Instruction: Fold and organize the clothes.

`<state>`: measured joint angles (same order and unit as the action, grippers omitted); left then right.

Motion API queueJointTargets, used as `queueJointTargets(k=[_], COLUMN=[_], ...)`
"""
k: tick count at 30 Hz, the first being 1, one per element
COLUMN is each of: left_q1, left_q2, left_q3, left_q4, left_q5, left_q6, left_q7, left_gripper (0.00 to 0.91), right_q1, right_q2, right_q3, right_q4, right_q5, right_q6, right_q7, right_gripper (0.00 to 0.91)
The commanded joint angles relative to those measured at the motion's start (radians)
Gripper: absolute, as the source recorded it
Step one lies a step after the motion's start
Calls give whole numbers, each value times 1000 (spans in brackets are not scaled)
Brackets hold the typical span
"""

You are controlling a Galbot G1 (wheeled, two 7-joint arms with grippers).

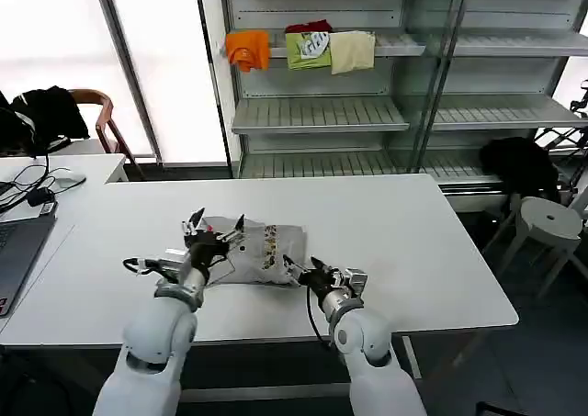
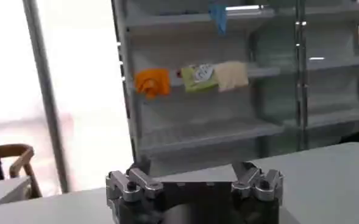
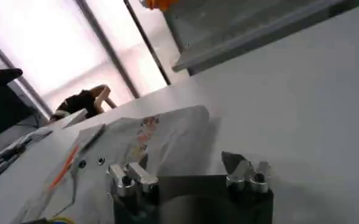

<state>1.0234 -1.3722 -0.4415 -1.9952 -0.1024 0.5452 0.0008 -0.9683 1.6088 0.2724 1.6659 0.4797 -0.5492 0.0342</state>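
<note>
Looks like an office or lab space set up as a mock clothes shop: a plain white table (image 1: 386,223) sits in front of bare grey metal shelving (image 1: 317,113) with a few small folded garments (image 1: 303,49) on one shelf. Off to the side there's a laptop (image 1: 18,246) with cables, a wooden chair (image 1: 101,118), a white stool (image 1: 547,223) and big bright windows (image 1: 165,58).

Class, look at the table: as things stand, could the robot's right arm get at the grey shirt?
Probably yes. The right gripper sits open at the grey shirt's near edge, with nothing between them on the white table.
</note>
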Motion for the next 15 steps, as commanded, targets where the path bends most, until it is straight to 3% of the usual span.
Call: queueJointTargets(k=[1, 15], left_q1=[95, 108], left_q2=[56, 40], left_q3=[-141, -143], left_q4=[-34, -23], left_q5=[-58, -58], left_q6=[-5, -6], left_q7=[-6, -8], left_gripper=[907, 907], right_q1=[39, 14], right_q2=[49, 27], right_q3=[-55, 51], right_q4=[-71, 38], right_q5=[105, 106], right_q6=[-28, -25], right_q7=[16, 36], right_gripper=[0, 0])
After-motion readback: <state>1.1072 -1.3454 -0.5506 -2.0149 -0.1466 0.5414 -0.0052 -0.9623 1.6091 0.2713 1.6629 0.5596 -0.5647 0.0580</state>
